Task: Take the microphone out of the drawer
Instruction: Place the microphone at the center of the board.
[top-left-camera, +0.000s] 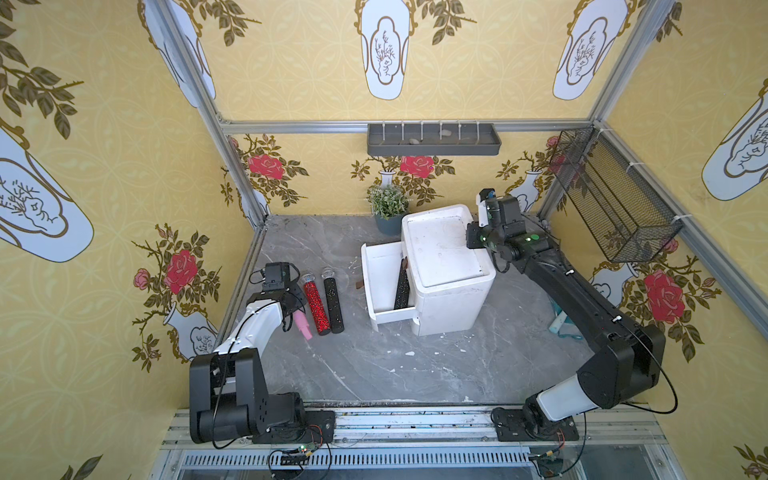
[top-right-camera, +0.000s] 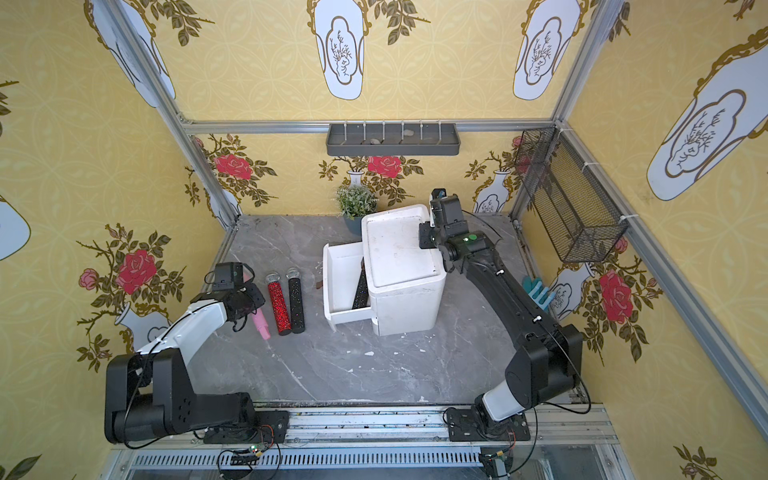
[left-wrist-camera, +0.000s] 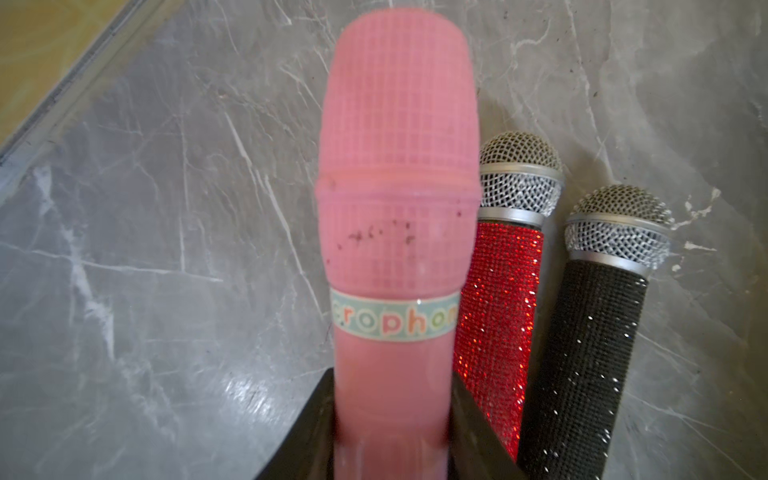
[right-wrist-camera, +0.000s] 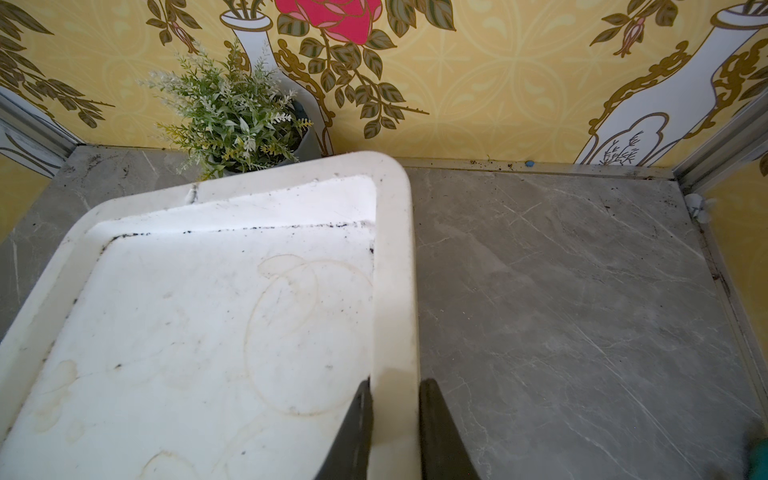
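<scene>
One microphone (top-left-camera: 402, 287) inside open drawer (top-left-camera: 379, 266)

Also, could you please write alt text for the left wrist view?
The left hand grips a pink toy microphone mid-frame. Next to it, a red glitter microphone and a black glitter microphone lie side by side on the grey marble tabletop.

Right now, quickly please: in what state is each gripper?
Left gripper: closed, holding the pink microphone.
Right gripper: closed on the top rim of the white drawer cabinet.
</scene>
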